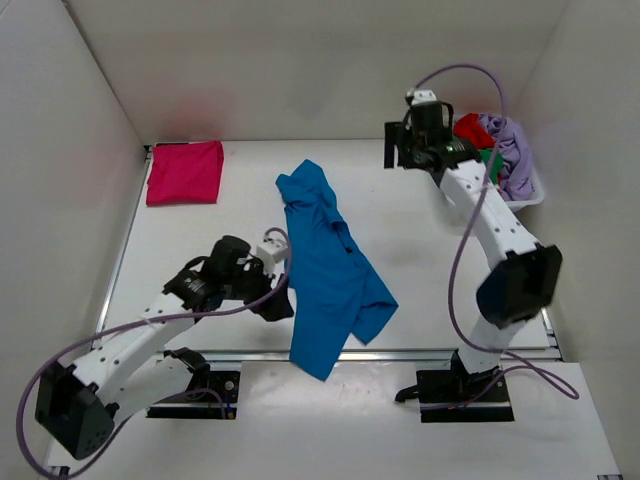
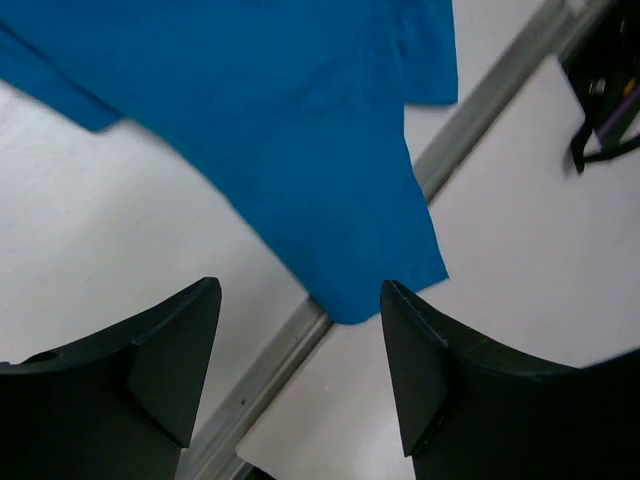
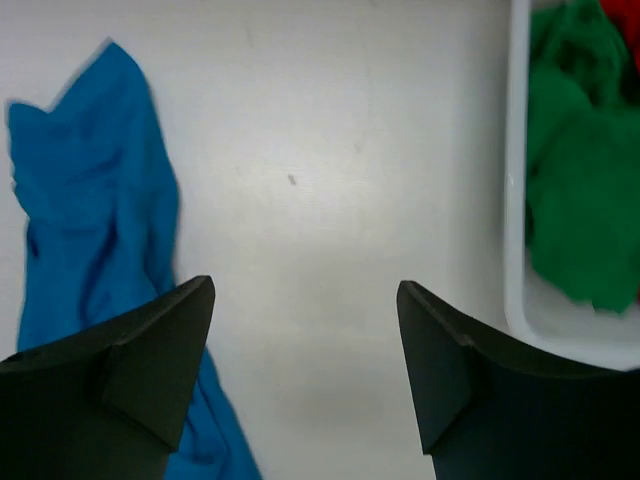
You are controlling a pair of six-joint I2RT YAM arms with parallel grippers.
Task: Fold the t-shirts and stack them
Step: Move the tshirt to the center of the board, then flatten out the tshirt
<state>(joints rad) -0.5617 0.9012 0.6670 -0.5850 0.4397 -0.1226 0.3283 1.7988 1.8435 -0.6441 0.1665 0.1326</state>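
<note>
A bright blue t-shirt [image 1: 325, 265] lies crumpled lengthwise mid-table, its lower end hanging over the near rail. It also shows in the left wrist view [image 2: 300, 130] and the right wrist view [image 3: 90, 230]. A magenta-pink shirt [image 1: 185, 172] lies folded at the back left. Red [image 1: 470, 130], green [image 1: 490, 160] and lavender [image 1: 512, 150] shirts sit in the white basket [image 1: 527, 198]. My left gripper [image 1: 275, 303] is open and empty, just left of the blue shirt's lower part [image 2: 300, 290]. My right gripper [image 1: 397, 152] is open and empty, above bare table left of the basket [image 3: 305, 285].
A metal rail [image 1: 420, 352] runs along the near table edge and shows in the left wrist view [image 2: 470, 120]. The basket's wall [image 3: 515, 200] and the green shirt [image 3: 580, 200] are at the right of the right wrist view. White walls enclose the table on three sides.
</note>
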